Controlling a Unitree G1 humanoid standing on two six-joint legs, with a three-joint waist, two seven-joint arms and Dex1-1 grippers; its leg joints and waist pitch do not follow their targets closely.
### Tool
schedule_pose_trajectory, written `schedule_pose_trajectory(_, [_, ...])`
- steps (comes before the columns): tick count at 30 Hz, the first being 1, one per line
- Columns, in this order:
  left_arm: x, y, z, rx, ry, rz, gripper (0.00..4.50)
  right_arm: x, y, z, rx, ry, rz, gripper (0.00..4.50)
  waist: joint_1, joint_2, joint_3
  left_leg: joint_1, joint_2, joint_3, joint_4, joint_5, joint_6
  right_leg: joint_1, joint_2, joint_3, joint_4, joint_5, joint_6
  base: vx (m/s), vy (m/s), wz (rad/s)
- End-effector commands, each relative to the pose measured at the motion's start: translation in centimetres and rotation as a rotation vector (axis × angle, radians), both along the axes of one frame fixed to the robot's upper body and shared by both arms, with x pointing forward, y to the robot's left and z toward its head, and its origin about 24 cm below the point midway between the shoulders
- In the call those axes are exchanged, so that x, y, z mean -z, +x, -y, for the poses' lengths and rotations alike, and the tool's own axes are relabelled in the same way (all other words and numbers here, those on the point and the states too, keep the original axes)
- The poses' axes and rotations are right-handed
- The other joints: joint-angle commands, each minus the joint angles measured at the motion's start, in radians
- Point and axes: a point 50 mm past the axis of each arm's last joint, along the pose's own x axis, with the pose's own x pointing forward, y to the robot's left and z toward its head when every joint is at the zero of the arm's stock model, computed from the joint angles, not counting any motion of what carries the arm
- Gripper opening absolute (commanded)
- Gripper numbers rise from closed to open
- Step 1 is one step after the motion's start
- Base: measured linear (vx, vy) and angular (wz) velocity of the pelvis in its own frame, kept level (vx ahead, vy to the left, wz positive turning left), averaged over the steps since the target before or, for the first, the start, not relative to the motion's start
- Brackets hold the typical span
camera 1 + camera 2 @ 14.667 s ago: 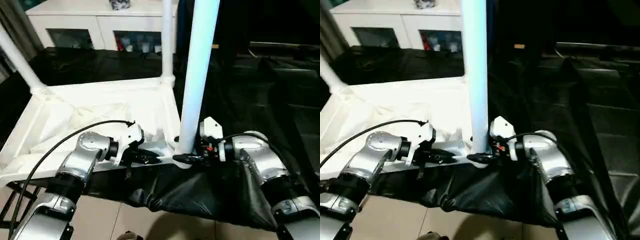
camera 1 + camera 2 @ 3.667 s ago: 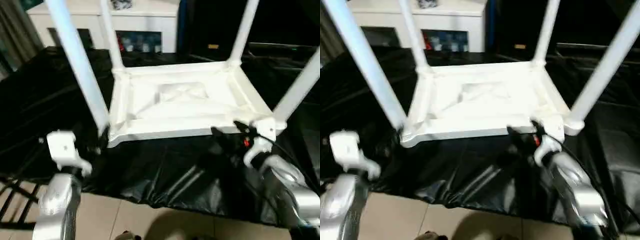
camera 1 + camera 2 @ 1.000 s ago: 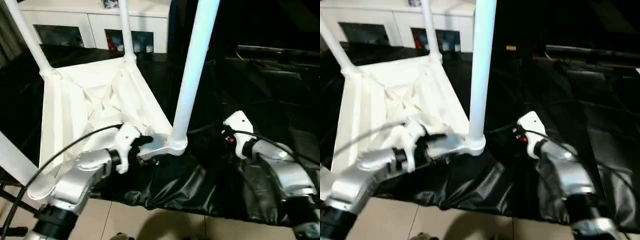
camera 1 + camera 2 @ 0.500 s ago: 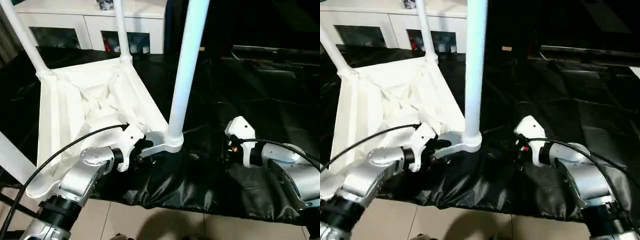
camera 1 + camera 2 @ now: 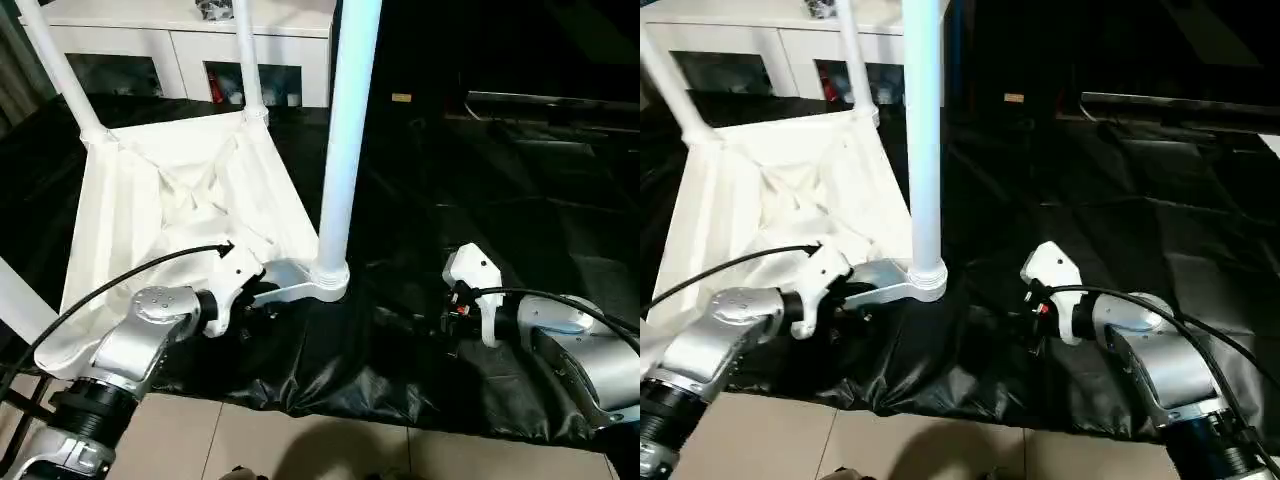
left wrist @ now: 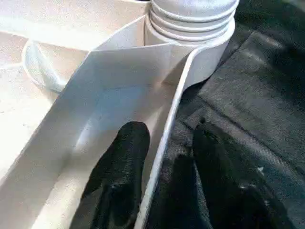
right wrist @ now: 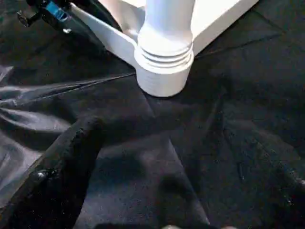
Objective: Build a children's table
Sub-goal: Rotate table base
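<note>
The children's table lies upside down on a black sheet, its white ribbed tabletop facing up with white legs standing in the corner sockets. The nearest leg rises from the near corner socket. My left gripper straddles the tabletop's rim just beside that socket. In the left wrist view one black finger sits inside the rim and the other finger outside it, with a small gap showing. My right gripper hovers low over the sheet to the right of the socket, open, with both fingers in the right wrist view.
Other legs stand at the far left, far middle and near left. A white glass-door cabinet stands behind. The black sheet covers the work surface, and its front edge drops to a tiled floor.
My left gripper's fingers have narrowed around the tabletop rim. My right gripper has moved lower and closer to the near corner socket, staying open.
</note>
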Motion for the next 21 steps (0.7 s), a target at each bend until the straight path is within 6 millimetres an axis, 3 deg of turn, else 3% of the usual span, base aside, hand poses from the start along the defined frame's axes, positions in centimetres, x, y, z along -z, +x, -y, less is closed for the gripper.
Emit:
schedule_pose_trajectory(1, [-1.4, 0.9, -0.7, -0.009, 0.005, 0.074, 1.57, -0.2, -0.1, 0.0, -0.008, -0.008, 0.005, 4.50, 0.005, 0.002, -0.061, 0.011, 0.033, -0.025, -0.079, -0.330, -0.002, 0.038, -0.055, 0.040, -0.089, -0.330, -0.184, 0.000, 0.000, 0.00])
schedule_pose_trajectory(10, [-2.1, 1.3, -1.0, 0.006, 0.007, 0.094, 0.99, 0.0, 0.1, -0.2, -0.010, -0.009, 0.002, 4.50, 0.019, 0.006, -0.062, 0.014, 0.036, -0.022, -0.079, -0.305, -0.004, 0.039, -0.057, 0.043, -0.083, -0.288, -0.201, 0.000, 0.000, 0.00])
schedule_pose_trajectory(18, [-3.4, 1.2, -0.9, 0.090, 0.036, 0.145, 0.84, 0.1, 0.0, -0.1, -0.008, -0.011, -0.004, 4.50, 0.023, 0.008, -0.062, 0.014, 0.035, -0.023, -0.080, -0.305, -0.009, 0.040, -0.057, 0.042, -0.081, -0.285, -0.198, 0.000, 0.000, 0.00])
schedule_pose_trajectory(19, [-3.5, 1.2, -0.8, 0.102, 0.034, 0.154, 0.84, 0.1, 0.0, -0.1, -0.007, -0.012, -0.003, 4.50, 0.024, 0.008, -0.062, 0.014, 0.036, -0.023, -0.080, -0.307, -0.010, 0.040, -0.057, 0.042, -0.081, -0.282, -0.201, 0.000, 0.000, 0.00])
schedule_pose_trajectory(21, [-3.7, 1.4, -0.6, 0.081, 0.002, 0.159, 1.38, 0.1, 0.0, -0.1, -0.006, -0.011, -0.002, 4.50, 0.023, 0.008, -0.063, 0.014, 0.035, -0.022, -0.079, -0.306, -0.010, 0.040, -0.057, 0.042, -0.081, -0.276, -0.204, 0.000, 0.000, 0.00])
